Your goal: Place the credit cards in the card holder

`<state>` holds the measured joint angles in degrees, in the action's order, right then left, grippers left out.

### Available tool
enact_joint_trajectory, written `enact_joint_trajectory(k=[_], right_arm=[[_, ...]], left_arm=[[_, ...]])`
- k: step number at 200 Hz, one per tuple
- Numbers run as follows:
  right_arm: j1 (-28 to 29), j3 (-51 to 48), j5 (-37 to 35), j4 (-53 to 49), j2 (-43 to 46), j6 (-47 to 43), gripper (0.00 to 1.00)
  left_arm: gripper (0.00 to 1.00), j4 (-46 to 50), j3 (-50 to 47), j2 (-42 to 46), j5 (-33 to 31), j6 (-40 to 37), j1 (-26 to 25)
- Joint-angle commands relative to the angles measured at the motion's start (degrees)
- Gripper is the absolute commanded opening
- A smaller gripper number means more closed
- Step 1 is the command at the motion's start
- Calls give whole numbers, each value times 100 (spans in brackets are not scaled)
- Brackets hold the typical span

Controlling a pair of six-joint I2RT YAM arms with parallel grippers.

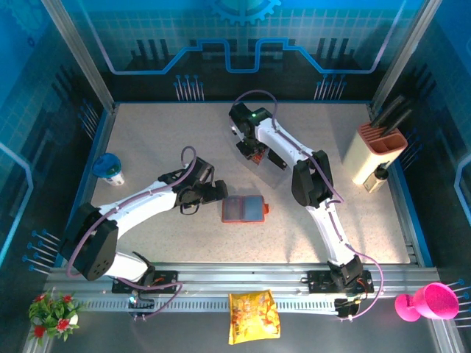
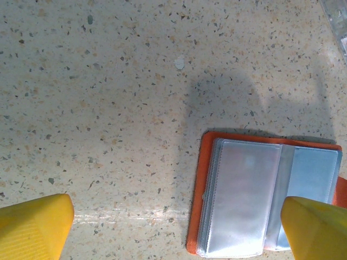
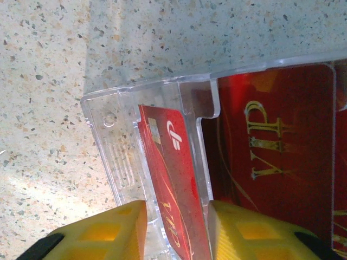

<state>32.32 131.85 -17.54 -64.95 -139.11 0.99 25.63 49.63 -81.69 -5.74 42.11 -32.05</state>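
1. Left arm stretches low toward the table centre. The left gripper (image 2: 173, 238) hovers over the table (image 2: 108, 108), fingers spread wide, nothing held.
2. The card holder (image 2: 255, 200) lies open and flat mid-table, clear sleeves up, just beside one yellow finger, which hides its near corner.
3. Right arm folds back to the far side. The right gripper (image 3: 178, 222) is down on a clear rack (image 3: 114, 146), fingers narrowed either side of one upright red credit card (image 3: 173, 173).
4. Can't tell whether the pads actually press it.
5. Other credit cards (image 3: 271, 151) sit in the rack, cut off by the frame edge.
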Motion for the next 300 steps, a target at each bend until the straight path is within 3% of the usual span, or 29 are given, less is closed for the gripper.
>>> enact_joint_trajectory(k=[1,62,126,231,268,300], right_arm=[[56,238,125,-106,162,-20,33],[43,322,225,-141,138,-13,27],[20,284,332,-108,225,-200,12],[20,161,1076,-141,1184,-183,0],[-23,-691,1818,333,2030,437,0],[-126,-2444,2627,1596,3117,1336,0]], left_arm=[[99,100,-31,4,-57,89,-46],[99,98,-40,-2,-50,96,-40],[99,83,-18,-30,-22,96,-41],[99,-17,-31,46,82,-17,-46],[99,-126,-23,77,169,-167,-54],[99,73,114,-104,136,-271,-85]])
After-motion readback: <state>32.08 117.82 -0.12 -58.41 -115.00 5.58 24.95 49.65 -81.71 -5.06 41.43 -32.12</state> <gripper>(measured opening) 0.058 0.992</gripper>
